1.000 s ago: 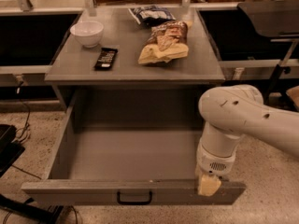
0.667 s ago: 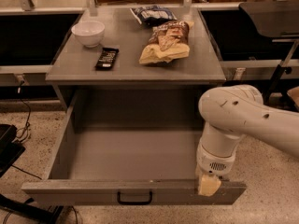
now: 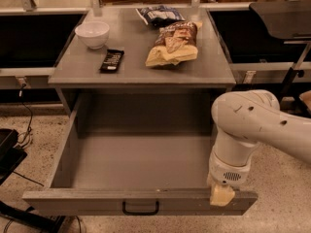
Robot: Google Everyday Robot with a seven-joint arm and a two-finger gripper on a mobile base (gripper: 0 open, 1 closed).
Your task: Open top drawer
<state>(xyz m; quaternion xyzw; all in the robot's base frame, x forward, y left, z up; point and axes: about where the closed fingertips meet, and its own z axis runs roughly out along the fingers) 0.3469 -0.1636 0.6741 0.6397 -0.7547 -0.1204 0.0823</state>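
Observation:
The top drawer (image 3: 141, 164) is a deep grey metal box pulled far out from under the grey cabinet top (image 3: 141, 64). Its inside is bare. Its front panel (image 3: 87, 204) runs along the bottom of the view with a small black pull handle (image 3: 140, 208) at its centre. My gripper (image 3: 222, 194) hangs from the white arm (image 3: 252, 125) over the right end of the front panel's rim, well right of the handle. Only a pale block at the gripper's end shows against the rim.
On the cabinet top lie a white bowl (image 3: 92, 34), a black bar (image 3: 112, 60), a tan chip bag (image 3: 172, 45) and a dark snack bag (image 3: 159, 14). Black cables and a dark object (image 3: 9, 152) lie on the speckled floor at left. Dark shelves flank the cabinet.

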